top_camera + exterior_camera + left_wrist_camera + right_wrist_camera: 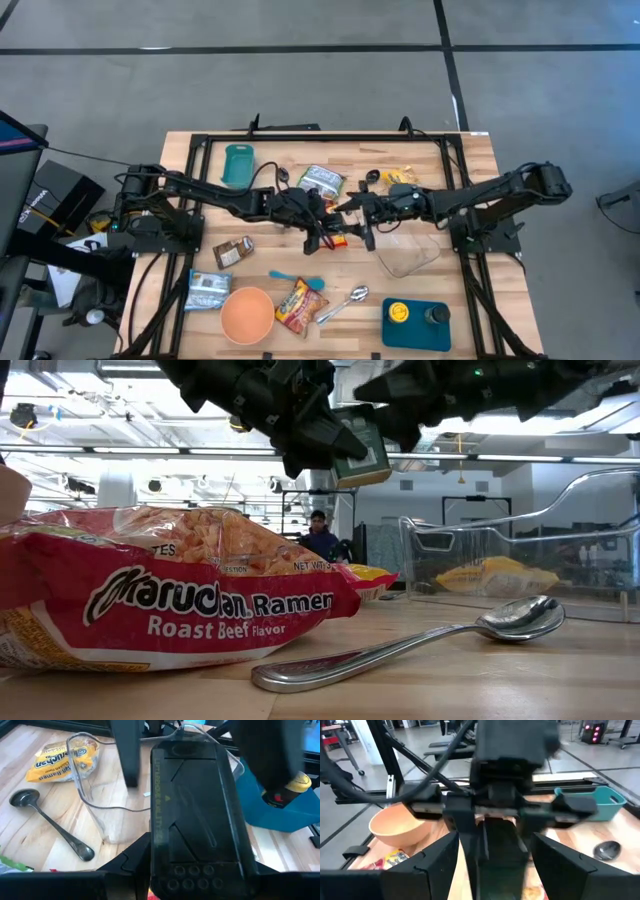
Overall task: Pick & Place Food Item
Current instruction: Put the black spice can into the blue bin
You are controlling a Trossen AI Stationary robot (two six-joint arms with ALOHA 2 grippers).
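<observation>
1. At the front edge of the worktop (pixel 470 180) lies a Maruchan Roast Beef ramen packet (pixel 190 600), flat, with an orange bowl (pixel 246 313) just beside it
2. A metal spoon (pixel 420 645) lies on the ramen packet's other side, bowl end pointing away from the front edge; past it sits a blue tray (pixel 415 330) carrying a yellow-capped item (pixel 398 313)
3. Slightly farther back are a silver-blue packet (pixel 208 290), a small blue utensil (pixel 297 277) and a brown packet (pixel 233 251)
4. A clear plastic container (pixel 408 255) stands open on the right-arm side of the centre
5. Task item: a dark green food packet (pixel 362 455) is off the worktop, held aloft over the centre, between the two arms
6. Left pincer (pixel 322 222): reaches in from the left and pinches the dark green food packet between both fingers
7. Right pincer (pixel 358 212): meets it from the right, fingers flanking the same packet; whether they press on it cannot be told
8. Toward the rear lie a green packet (pixel 320 180) and a yellow packet (pixel 400 178)
9. A teal container (pixel 238 165) sits at the rear on the left-arm side
10. A person (pixel 318 535) is visible in the room beyond the worktop
</observation>
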